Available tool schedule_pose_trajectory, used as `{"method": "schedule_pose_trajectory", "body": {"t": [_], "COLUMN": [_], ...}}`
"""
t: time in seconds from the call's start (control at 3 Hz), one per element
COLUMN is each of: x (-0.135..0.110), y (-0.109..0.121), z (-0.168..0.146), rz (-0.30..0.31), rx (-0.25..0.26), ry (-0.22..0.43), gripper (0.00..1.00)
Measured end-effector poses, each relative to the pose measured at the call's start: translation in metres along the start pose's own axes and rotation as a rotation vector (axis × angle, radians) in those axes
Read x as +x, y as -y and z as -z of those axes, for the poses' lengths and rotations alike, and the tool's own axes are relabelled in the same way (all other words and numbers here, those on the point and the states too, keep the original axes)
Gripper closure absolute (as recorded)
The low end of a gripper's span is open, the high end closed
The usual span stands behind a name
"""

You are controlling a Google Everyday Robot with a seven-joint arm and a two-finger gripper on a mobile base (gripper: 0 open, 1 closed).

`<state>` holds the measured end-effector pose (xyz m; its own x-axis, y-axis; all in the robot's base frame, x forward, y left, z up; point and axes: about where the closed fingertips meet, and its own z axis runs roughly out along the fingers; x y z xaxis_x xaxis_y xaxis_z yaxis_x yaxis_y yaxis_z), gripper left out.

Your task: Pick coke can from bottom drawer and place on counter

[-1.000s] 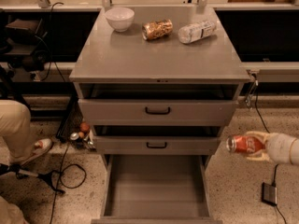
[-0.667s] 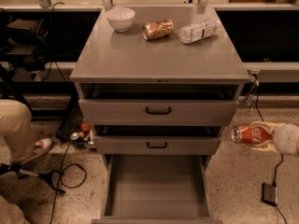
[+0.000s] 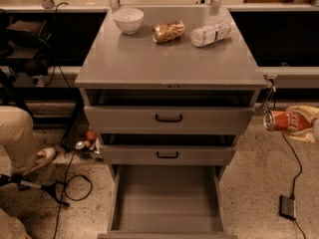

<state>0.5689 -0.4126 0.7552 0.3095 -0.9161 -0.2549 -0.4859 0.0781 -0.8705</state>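
The coke can [image 3: 287,120] lies on its side in the air to the right of the cabinet, about level with the top drawer, silver end facing left. My gripper [image 3: 305,121] comes in from the right edge and is shut on the can's far end. The bottom drawer [image 3: 167,199] is pulled out and shows a bare grey floor. The counter [image 3: 169,61] lies up and to the left of the can.
On the counter's far side stand a white bowl [image 3: 128,20], a tan-gold drink can [image 3: 168,31] and a clear plastic bottle [image 3: 210,33]. Two shallower drawers with black handles [image 3: 168,118] are partly open. A person's leg [image 3: 20,133] is at left. Cables and a black box [image 3: 288,206] lie on the floor.
The gripper has carried the coke can upward and to the right, away from the drawer front. Nothing else has moved.
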Motion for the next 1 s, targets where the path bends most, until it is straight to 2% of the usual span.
{"method": "schedule_pose_trajectory", "body": {"t": [0.33,0.67,1.0], "x": [0.000,-0.001,-0.001], "y": [0.000,0.014,0.050], "z": [0.000,0.003,0.022], "rz": [0.000,-0.022,-0.015], "rx": [0.000,0.007,0.016], "ry": [0.000,0.012,0.023], "gripper": [1.00,1.00,1.00]}}
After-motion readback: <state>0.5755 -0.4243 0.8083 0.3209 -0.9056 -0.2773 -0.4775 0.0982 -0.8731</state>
